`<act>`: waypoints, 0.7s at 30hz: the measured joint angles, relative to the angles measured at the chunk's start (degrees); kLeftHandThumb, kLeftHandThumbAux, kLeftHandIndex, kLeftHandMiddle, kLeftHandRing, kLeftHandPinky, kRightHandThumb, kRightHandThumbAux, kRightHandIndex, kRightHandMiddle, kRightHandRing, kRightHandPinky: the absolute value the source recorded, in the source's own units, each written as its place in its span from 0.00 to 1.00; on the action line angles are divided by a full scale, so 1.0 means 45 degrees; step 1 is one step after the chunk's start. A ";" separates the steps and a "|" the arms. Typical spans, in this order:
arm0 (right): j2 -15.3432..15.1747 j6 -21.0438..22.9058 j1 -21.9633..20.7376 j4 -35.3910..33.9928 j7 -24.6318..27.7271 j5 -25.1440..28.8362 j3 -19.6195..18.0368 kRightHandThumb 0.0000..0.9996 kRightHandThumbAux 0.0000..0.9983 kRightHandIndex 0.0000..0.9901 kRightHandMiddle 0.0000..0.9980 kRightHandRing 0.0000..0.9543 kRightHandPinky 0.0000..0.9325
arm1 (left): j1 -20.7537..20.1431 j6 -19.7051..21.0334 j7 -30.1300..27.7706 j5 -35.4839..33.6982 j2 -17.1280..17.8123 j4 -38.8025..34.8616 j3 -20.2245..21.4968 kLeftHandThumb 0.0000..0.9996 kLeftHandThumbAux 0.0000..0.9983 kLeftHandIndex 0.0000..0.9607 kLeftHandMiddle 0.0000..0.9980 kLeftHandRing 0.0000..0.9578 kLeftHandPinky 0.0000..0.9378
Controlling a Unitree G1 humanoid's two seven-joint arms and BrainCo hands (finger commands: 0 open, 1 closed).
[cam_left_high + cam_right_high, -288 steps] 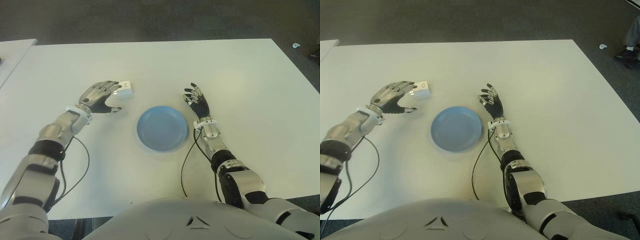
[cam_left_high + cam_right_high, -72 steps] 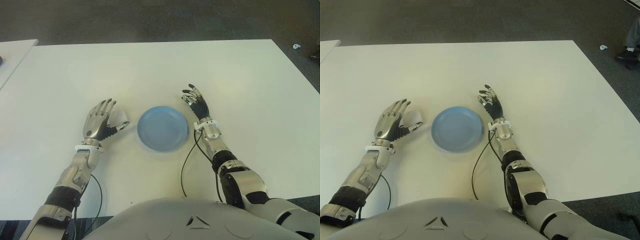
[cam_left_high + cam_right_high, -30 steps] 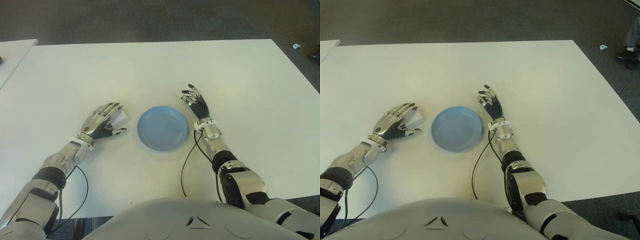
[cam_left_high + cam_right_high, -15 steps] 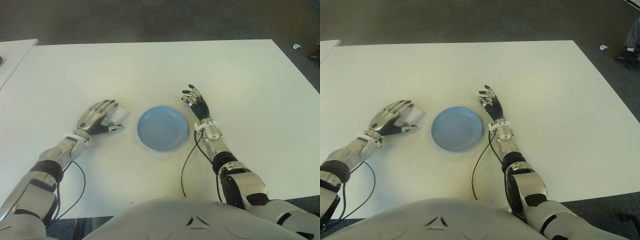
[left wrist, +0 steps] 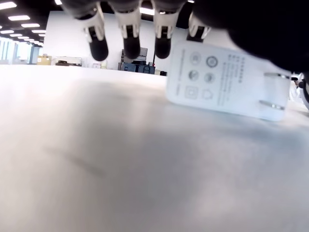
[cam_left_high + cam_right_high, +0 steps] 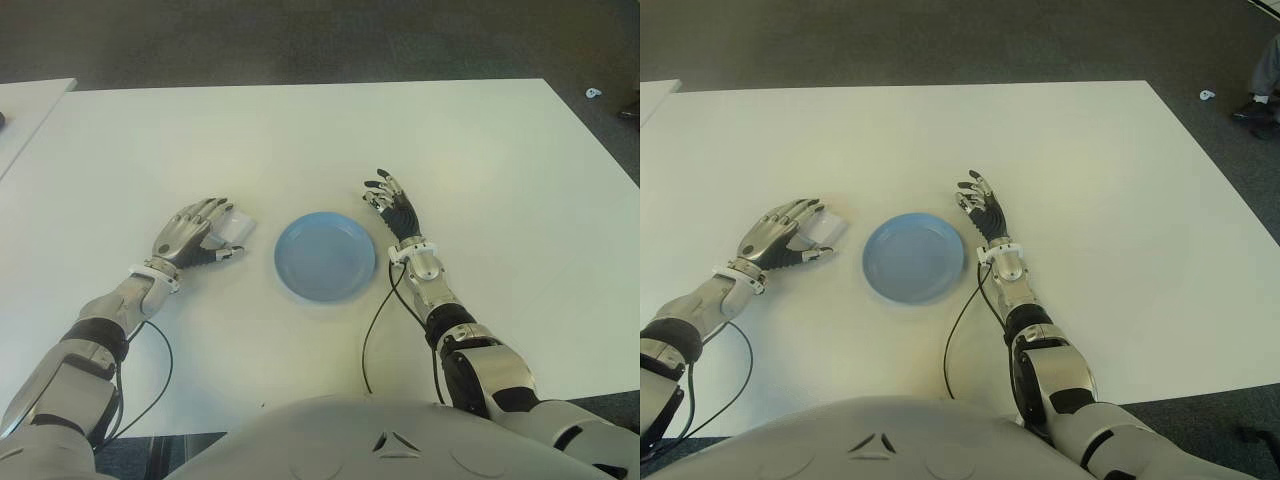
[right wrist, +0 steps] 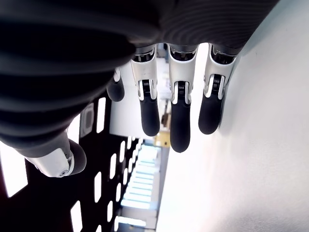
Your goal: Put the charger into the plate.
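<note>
From the left eye view, a white table (image 6: 300, 130) carries a round blue plate (image 6: 325, 256) near its middle, with nothing on it. Left of the plate, the left hand (image 6: 187, 232) lies palm down with its fingers extended over a white charger (image 6: 236, 229), which sits on the table just left of the plate's rim, outside it. Right of the plate, the right hand (image 6: 396, 208) shows with fingers spread and holding nothing; a black cable (image 6: 372, 320) trails from its wrist toward the near edge.

The right eye view shows the same layout: charger (image 6: 828, 229) under the left fingertips, plate (image 6: 913, 257) between the two hands.

In the left wrist view, the charger (image 5: 227, 80) rests on the table surface, printed face and two metal prongs visible. The fingertips (image 5: 131, 42) hang above and beyond it, loosely extended, not closed around it; whether any finger touches it cannot be told.

In the right wrist view, the right hand's fingers (image 7: 178, 116) are straight and apart, grasping nothing.
</note>
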 measured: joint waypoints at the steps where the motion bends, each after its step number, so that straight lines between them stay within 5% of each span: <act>1: -0.0001 0.0000 0.0006 -0.0011 -0.0001 0.0000 0.0001 0.09 0.50 0.00 0.25 0.35 0.35 | 0.0000 0.0022 -0.0025 -0.0082 -0.0038 0.0020 0.0006 0.16 0.20 0.00 0.00 0.00 0.00; 21: -0.0004 0.0001 0.0029 -0.0040 -0.0002 -0.0006 0.0008 0.09 0.51 0.00 0.25 0.35 0.33 | 0.0117 0.0468 -0.0810 -0.1455 -0.0432 -0.0029 0.0259 0.17 0.21 0.00 0.00 0.00 0.00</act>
